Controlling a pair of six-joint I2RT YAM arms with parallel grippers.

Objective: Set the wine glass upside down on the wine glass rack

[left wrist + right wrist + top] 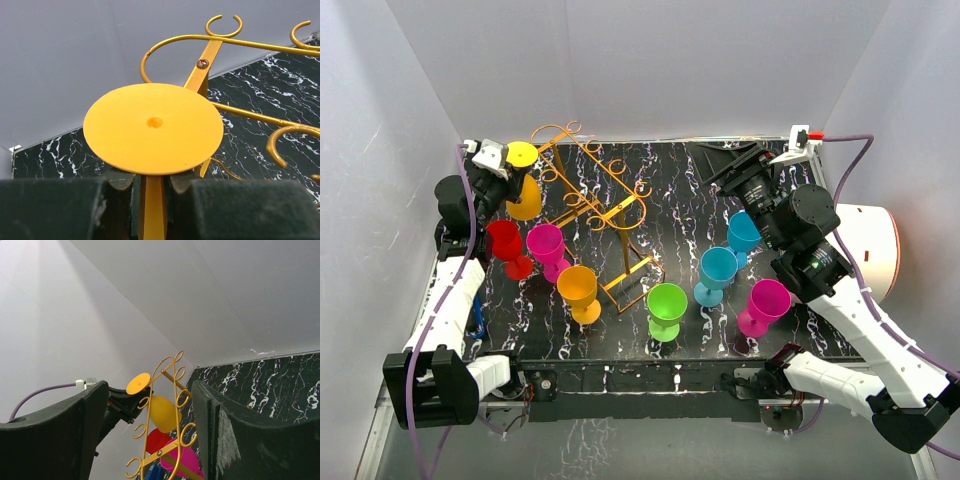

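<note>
A yellow wine glass point(525, 198) hangs upside down at the table's back left, its round foot point(152, 127) on top. My left gripper point(503, 177) is shut on its stem point(151, 210), just under the foot. The glass is right beside the left end of the wine glass rack point(595, 195), a golden wire stand with curled arms point(210, 50). In the right wrist view the yellow bowl point(164, 412) shows behind the rack's wires point(168, 450); whether it touches them I cannot tell. My right gripper point(735, 160) is raised at the back right, open and empty, its fingers point(235, 435) framing the rack from afar.
Several upright glasses stand on the black marbled table point(680, 200): red point(505, 245), magenta point(548, 248), orange point(580, 290), green point(666, 308), two blue point(718, 272) point(743, 232) and another magenta point(763, 305). A white drum with an orange rim point(870, 250) sits off the right edge.
</note>
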